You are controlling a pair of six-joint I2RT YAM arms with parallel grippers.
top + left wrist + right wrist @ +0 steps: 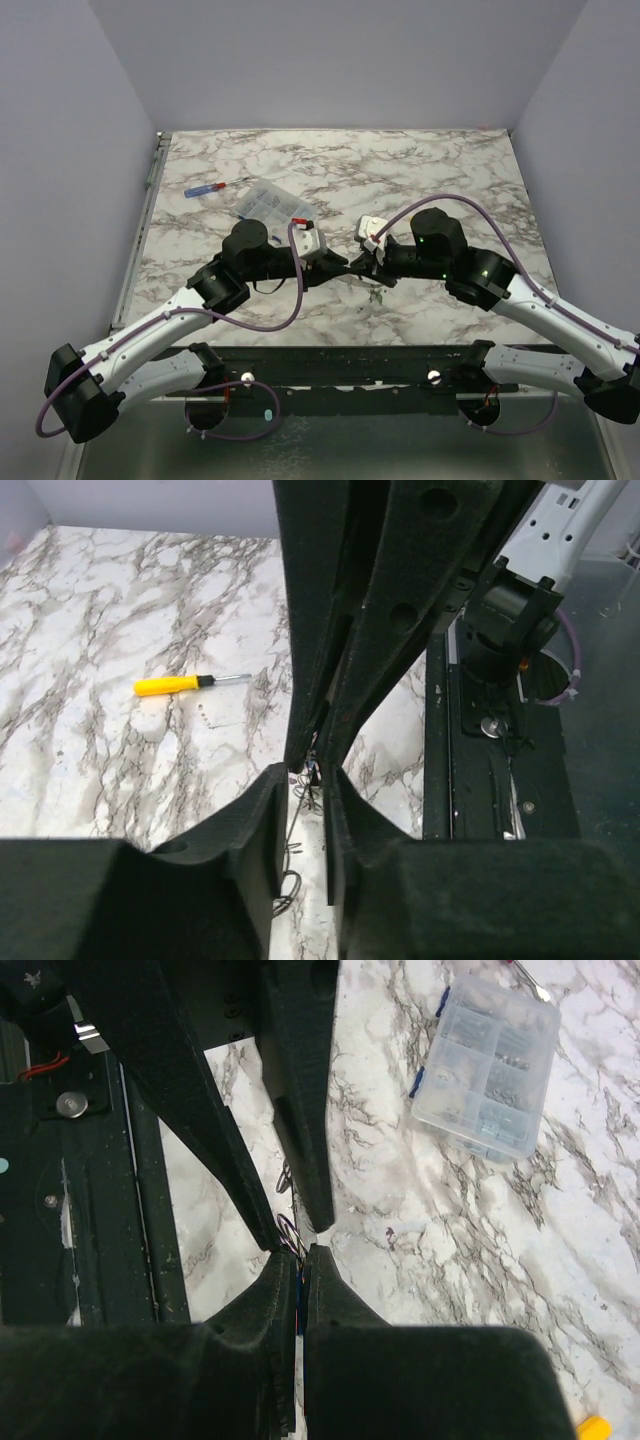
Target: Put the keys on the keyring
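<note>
**Meeting tip to tip for the threading step**

The right gripper (302, 1260) is pinching fully closed. A thin blue-and-orange sliver, most likely a key (297, 1295), is showing in the seam between its fingers. Facing it nose to nose, the left gripper (303, 778) is standing with only a narrow slot between its fingers. The thin wire of the keyring (290, 845) is running through that slot and looping just beside the fingers, but I cannot tell whether they are actually clamping the wire. Both are hovering near the front middle of the marble table (420, 170), probably so that each is steadying one part while the key's hole is being lined up with the wire. The clear compartment box (488, 1065) and the yellow screwdriver (172, 685) are lying well apart from the meeting point, out of the way.
</note>
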